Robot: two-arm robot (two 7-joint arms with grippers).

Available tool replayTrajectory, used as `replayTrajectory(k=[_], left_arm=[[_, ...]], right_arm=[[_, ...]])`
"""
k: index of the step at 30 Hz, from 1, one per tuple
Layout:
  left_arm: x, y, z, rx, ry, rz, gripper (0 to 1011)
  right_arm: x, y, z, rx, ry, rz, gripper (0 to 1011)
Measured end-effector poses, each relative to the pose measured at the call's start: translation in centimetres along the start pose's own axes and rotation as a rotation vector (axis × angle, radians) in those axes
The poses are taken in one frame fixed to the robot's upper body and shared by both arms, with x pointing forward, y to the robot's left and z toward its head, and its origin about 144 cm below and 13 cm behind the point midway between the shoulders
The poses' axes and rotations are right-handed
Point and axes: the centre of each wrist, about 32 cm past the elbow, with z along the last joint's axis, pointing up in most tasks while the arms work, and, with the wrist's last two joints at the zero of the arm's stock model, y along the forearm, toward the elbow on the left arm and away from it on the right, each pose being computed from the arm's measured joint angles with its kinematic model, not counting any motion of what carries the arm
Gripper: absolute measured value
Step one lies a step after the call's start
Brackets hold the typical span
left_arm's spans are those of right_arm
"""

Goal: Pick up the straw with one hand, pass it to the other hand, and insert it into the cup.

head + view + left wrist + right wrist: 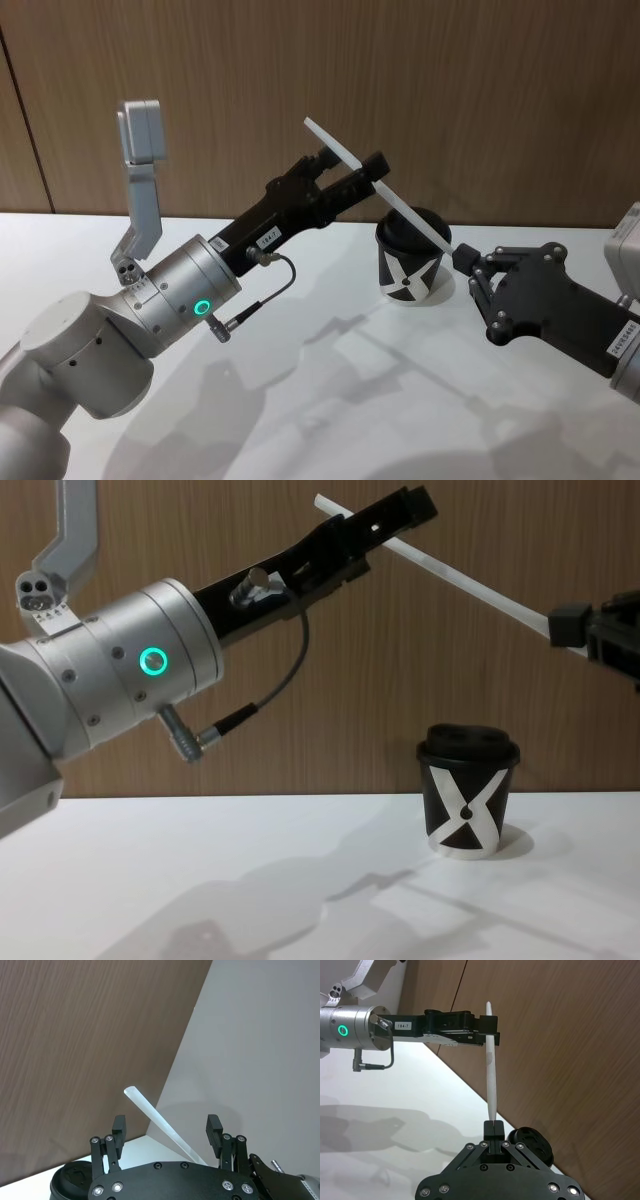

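Note:
The white straw [390, 195] hangs slanted in the air above the table. My right gripper [465, 260], all black, is shut on its lower end. In the right wrist view the straw [491, 1080] rises from the right gripper's [493, 1127] closed fingertips. My left gripper [352, 165], on the silver wrist with the green ring, straddles the upper part of the straw. The left wrist view shows the left gripper [166, 1125] open, with the straw [160, 1122] passing between its spread fingers. The black cup [408, 265] with the white X stands upright on the table below the straw, lid on.
The white table [300, 400] stretches in front of the cup. A brown wood-panel wall [500, 100] stands close behind the cup and both grippers.

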Motion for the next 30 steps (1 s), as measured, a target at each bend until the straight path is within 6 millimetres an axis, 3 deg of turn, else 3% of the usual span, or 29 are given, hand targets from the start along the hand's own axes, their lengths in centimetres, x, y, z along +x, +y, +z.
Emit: replayTrajectory(k=[12,19,22,30], left_arm=[[0.01,0.25,-0.14,-0.004,0.002,0.006,960],[0.02,0.32,-0.19,-0.005,0.003,0.009,782],[0.02,0.33,-0.20,-0.006,0.003,0.010,642],[0.02,0.36,-0.23,-0.006,0.003,0.011,399]], right_arm=[[0.00,0.00,0.00,0.000,0.000,0.000,0],[0.00,0.00,0.00,0.000,0.000,0.000,0],[0.00,0.00,0.00,0.000,0.000,0.000,0],[0.00,0.00,0.00,0.000,0.000,0.000,0]])
